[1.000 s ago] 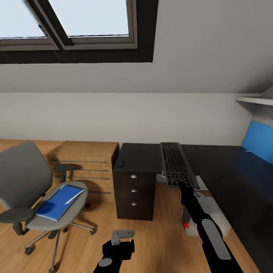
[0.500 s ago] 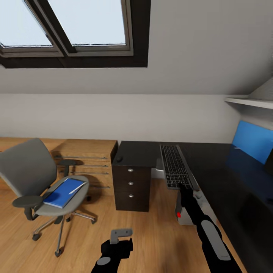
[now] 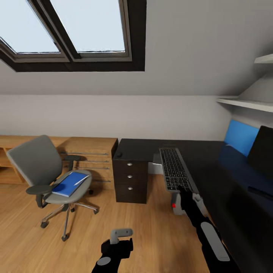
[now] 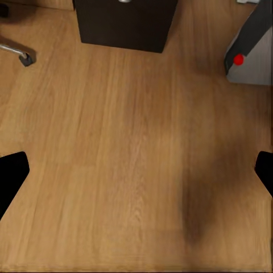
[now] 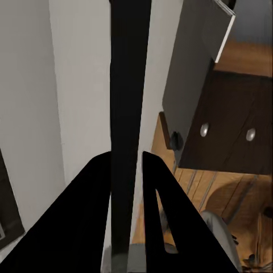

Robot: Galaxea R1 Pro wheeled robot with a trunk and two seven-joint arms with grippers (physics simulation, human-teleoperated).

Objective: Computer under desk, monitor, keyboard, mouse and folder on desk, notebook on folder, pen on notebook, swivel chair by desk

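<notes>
Black table (image 3: 212, 159) is spreading from the drawer unit (image 3: 131, 181) at 12 o'clock toward 3 o'clock, where the monitor (image 3: 262, 152) is now showing at the edge; a second ago it was outside the picture, since the head camera has swung right and pulled back. The right gripper (image 3: 184, 188) is pinching the near end of the keyboard (image 3: 174, 169), its fingers (image 5: 151, 193) closed on the thin edge, and the board is hanging level above the floor, just off the table's front edge, as in the earlier frames. The left gripper (image 3: 121, 232) is hovering over the wooden floor (image 4: 136, 142) at 6 o'clock with its fingers spread wide and empty. At 9 o'clock the swivel chair (image 3: 49, 178) is carrying the folder (image 3: 69, 183) with the pen (image 3: 81, 180) lying across it. The mouse (image 3: 119, 154) is sitting on the table's left end. The computer (image 3: 187, 203) is standing on the floor below the keyboard.
</notes>
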